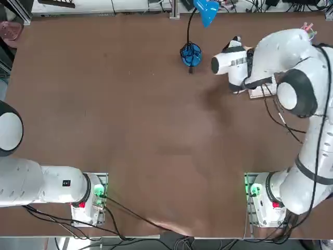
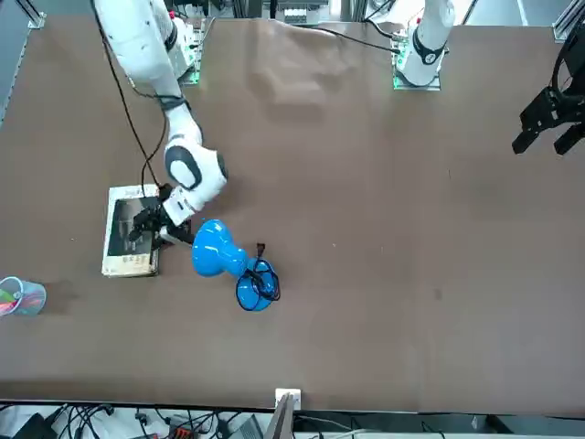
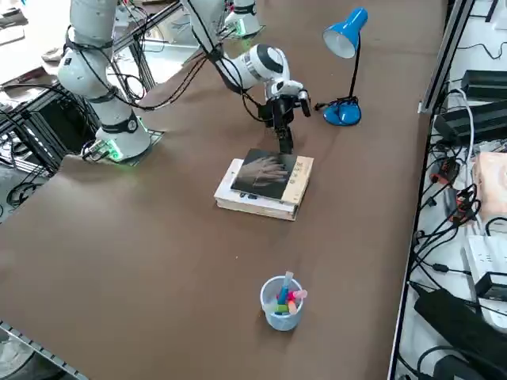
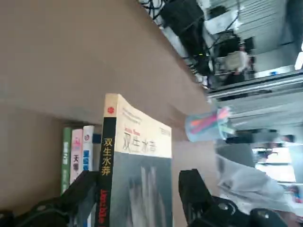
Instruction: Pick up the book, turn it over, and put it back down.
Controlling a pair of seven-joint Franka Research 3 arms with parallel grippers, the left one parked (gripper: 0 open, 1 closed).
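Pincer (image 3: 287,136) stands spread and empty just above the near edge of the book (image 3: 268,173), which lies hand-picture face up on a short stack on the bench (image 3: 158,253), and the pincer is still moving in over it.

book (image 3: 269,176) flat, hand-picture face up, atop white book (image 3: 255,202)

The right arm reaches out from its base across the table (image 1: 130,130), its white forearm bent toward the far edge. The right gripper (image 3: 283,136) hangs low at the end, pointing mostly sideways over the table, its two black fingers (image 4: 194,189) spread apart and closed on nothing.
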